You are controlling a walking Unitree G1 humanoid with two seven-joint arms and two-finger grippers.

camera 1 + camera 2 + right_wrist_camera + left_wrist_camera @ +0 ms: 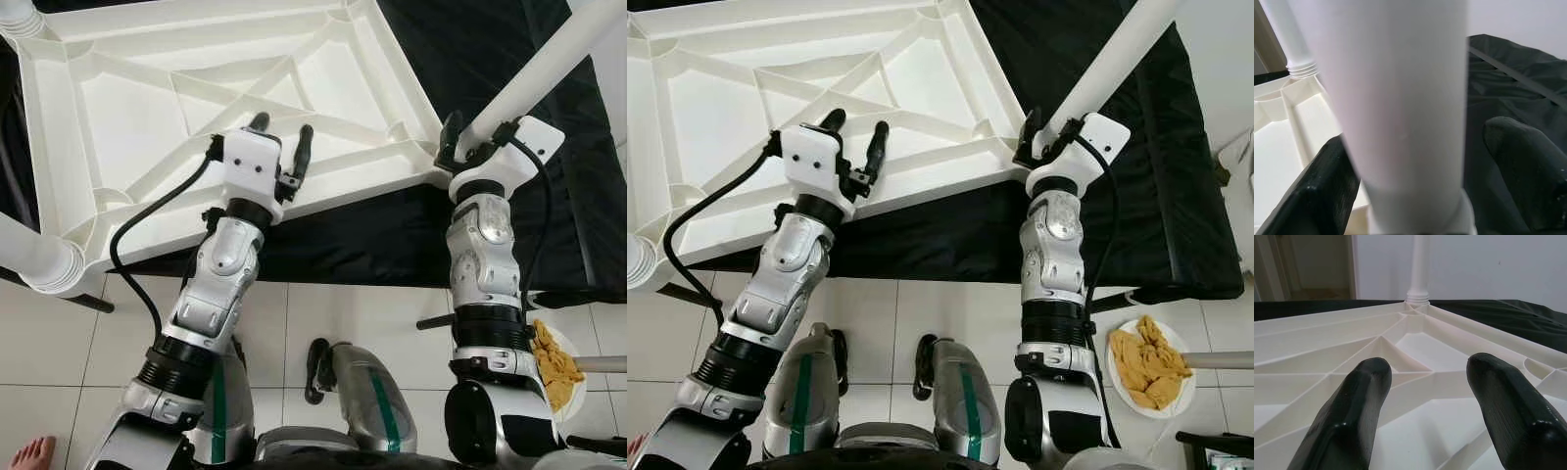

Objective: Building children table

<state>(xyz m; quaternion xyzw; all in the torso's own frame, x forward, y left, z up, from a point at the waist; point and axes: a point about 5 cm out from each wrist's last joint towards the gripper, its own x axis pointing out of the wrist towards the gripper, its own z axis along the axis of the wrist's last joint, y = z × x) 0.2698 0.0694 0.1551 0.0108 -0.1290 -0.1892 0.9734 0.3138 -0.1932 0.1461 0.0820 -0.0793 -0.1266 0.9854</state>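
The white plastic table top (147, 108) lies upside down on a black cloth (509, 147), with its ribbed underside facing up. Three white legs can be counted in the head views: one at the far left corner (20, 18), one at the near left corner (34, 257), and one at the near right corner (549, 69).

The left gripper (282, 129) hovers over the near edge of the table top, near the middle of that edge. Its two black fingers (1347, 416) are spread apart and hold nothing; the ribs of the table top show between them.

The right gripper (1043, 132) is at the near right corner. Its two fingers (1317, 186) stand on both sides of the leg there, close to its base where it meets the corner socket; whether they press on it I cannot tell.

On the tiled floor (333, 313), at the right, there is one white plate (1120, 377) with yellow-brown pieces on it. At the lower left, one bare foot (31, 454) of a person shows.
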